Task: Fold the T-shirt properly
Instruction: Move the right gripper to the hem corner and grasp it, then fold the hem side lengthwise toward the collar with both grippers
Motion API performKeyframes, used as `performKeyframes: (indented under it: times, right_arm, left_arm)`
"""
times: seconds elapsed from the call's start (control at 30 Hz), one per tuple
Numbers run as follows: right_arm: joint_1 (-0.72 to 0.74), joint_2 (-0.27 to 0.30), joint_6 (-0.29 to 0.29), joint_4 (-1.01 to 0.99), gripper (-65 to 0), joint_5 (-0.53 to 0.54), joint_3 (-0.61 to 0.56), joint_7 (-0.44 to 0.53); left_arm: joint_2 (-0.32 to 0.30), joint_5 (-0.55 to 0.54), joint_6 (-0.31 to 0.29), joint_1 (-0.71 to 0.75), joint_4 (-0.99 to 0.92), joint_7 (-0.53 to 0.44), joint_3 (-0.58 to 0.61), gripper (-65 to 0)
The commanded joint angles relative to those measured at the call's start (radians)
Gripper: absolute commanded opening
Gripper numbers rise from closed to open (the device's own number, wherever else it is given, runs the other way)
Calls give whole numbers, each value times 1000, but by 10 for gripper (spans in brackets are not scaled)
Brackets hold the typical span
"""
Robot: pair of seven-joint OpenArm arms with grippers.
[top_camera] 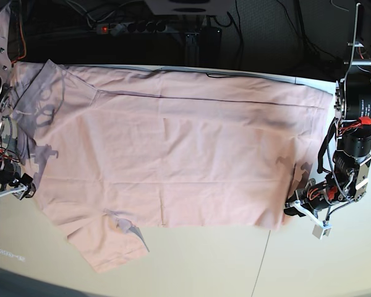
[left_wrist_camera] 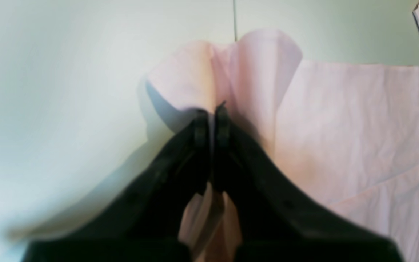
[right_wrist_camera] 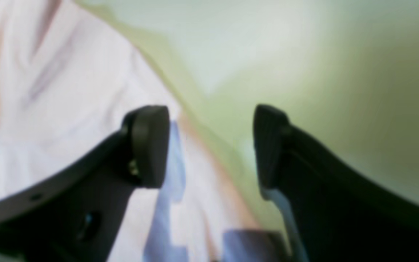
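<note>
T-shirt (top_camera: 179, 154): pale pink, spread flat across the table (top_camera: 235, 266), covering most of its far half.
Long axis: runs left to right in the base view; one short sleeve (top_camera: 108, 241) juts toward the near-left, so the shoulder end lies left and the hem end right.
Print: no black print visible on the upper face (plain cloth with creases only).
Left gripper (left_wrist_camera: 212, 120): at the shirt's right edge in the base view, fingers pressed together on a raised pinch of pink fabric, which fans up on both sides of the tips.
Right gripper (right_wrist_camera: 211, 145): at the shirt's left edge, fingers spread wide with nothing between them; cloth lies beneath the left finger (view blurred).
Surroundings: dark cables and a power strip (top_camera: 133, 26) beyond the far table edge, well apart from the shirt.
Obstructions: the arm bodies flank both short ends of the shirt.
</note>
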Motion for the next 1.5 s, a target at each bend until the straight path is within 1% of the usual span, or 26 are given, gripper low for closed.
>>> performKeyframes:
  times: [0.0, 0.1, 0.23, 0.4, 0.5, 0.73, 0.77, 0.87, 0.9, 1.03, 1.07, 1.13, 1.17, 1.23, 1.37, 1.47]
  right_arm:
    - [23, -6, -24, 8, -276, -13, -1, -11]
    - [24, -38, -24, 8, -277, -35, -1, 15]
    - [24, -75, -23, 8, -277, -66, -1, 23]
    - [23, -106, 4, 8, -277, -90, -1, 24]
    - [24, -116, 3, 8, -277, -100, -1, 24]
    - [23, -113, 3, 8, -280, -215, -1, 72]
    - [21, -113, 3, 9, -298, -233, -1, 87]
    - [21, -113, 3, 9, -406, -275, -3, 105]
    - [21, -113, 3, 9, -432, -280, -4, 105]
    - [21, -113, 3, 9, -499, -300, -4, 105]
    - [21, -113, 3, 9, -537, -307, -4, 105]
    - [21, -113, 3, 13, -639, -328, -4, 106]
    - [21, -113, 3, 16, -650, -343, -4, 106]
    - [17, -111, 3, 28, -650, -369, -4, 109]
    - [-26, -103, 4, 98, -650, -370, -4, 110]
    - [-64, -98, 18, 158, -650, -367, -4, 109]
  left_arm:
    - [-11, 26, -14, -18, 6, 34, 3, -650]
    - [-12, 26, -14, -18, 6, 38, 3, -650]
    - [-22, 24, -14, -18, 6, 37, 3, -650]
    - [-31, 11, -14, -18, 6, 38, 3, -650]
    - [-36, 10, -14, -18, 6, 38, 3, -650]
    - [-43, -27, -14, -19, 6, 37, 3, -650]
    - [-43, -40, -14, -19, 6, 37, 3, -650]
    - [-44, -51, -14, -19, 6, 37, 3, -650]
    - [-44, -51, -15, -19, 6, 37, 3, -650]
    - [-44, -48, -14, -19, 6, 37, 3, -650]
    - [-44, -48, -14, -21, 6, 37, 3, -650]
    - [-44, -48, -14, -25, 6, 37, 3, -650]
    - [-44, -48, -14, -28, 6, 37, 3, -650]
    - [-44, -48, -14, -35, 6, 37, 3, -650]
    - [-46, -49, -14, -50, 6, 38, 3, -650]
    - [-54, -83, -14, -55, 6, 40, 3, -650]
